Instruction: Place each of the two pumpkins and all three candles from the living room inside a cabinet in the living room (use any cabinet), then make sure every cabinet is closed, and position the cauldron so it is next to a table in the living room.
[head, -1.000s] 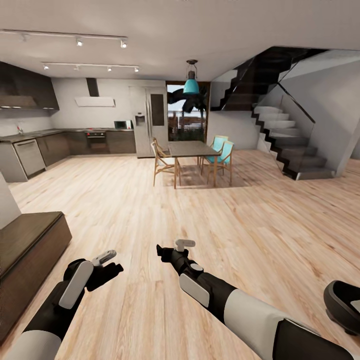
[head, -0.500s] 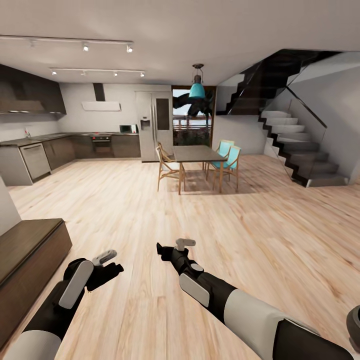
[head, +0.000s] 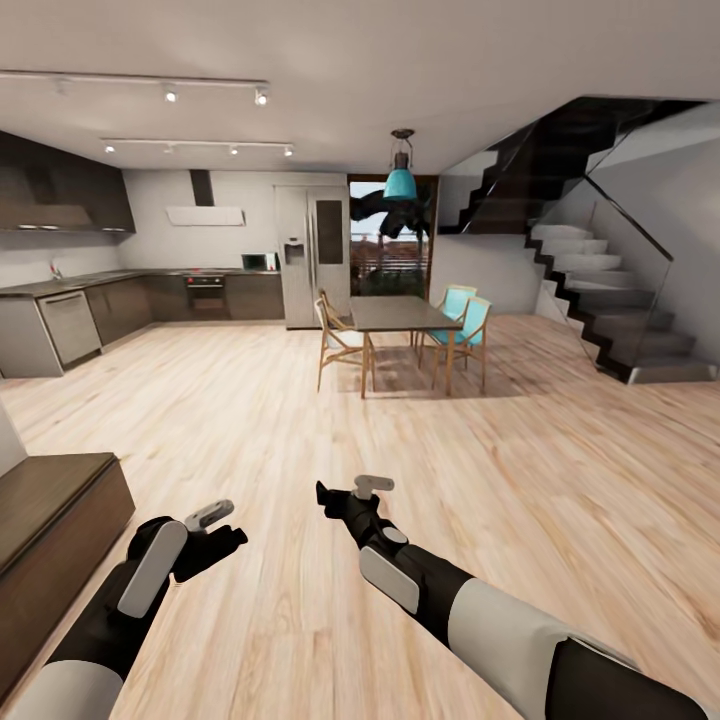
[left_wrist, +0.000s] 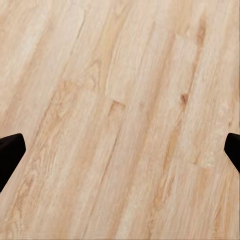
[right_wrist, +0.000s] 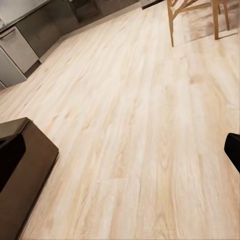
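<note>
Cabinet (head: 55, 530): low dark brown wood unit at the left edge of the head view, standing on the floor; its flat top and one end panel are visible. The same unit (right_wrist: 27, 180) appears in the right wrist view, with the floor running away behind it.
Cabinet state: the drawer fronts face away from the camera; open or closed cannot be determined.
Left gripper (head: 215, 530): held low over the floor, just beside the near end of the cabinet and apart from it. The left wrist view shows the two dark fingertips (left_wrist: 10, 152) at opposite edges of the frame with bare planks between them: jaws spread, holding nothing.
Right gripper (head: 350, 497): extended forward over the floor at the centre of the head view. In the right wrist view the fingertips (right_wrist: 233, 147) likewise sit at opposite edges: jaws spread, holding nothing.
Floor (head: 300, 420): pale wood planks across the whole room.
Dining table (head: 400, 315): dark top, far centre, with wooden chairs and turquoise chairs (head: 470, 320) around it.
Pendant lamp (head: 400, 180): turquoise, hanging above the dining table.
Kitchen (head: 130, 290): dark units along the far left wall, refrigerator (head: 312, 255) to their right.
Staircase (head: 600, 290): far right, pale grey treads with a glass balustrade.
</note>
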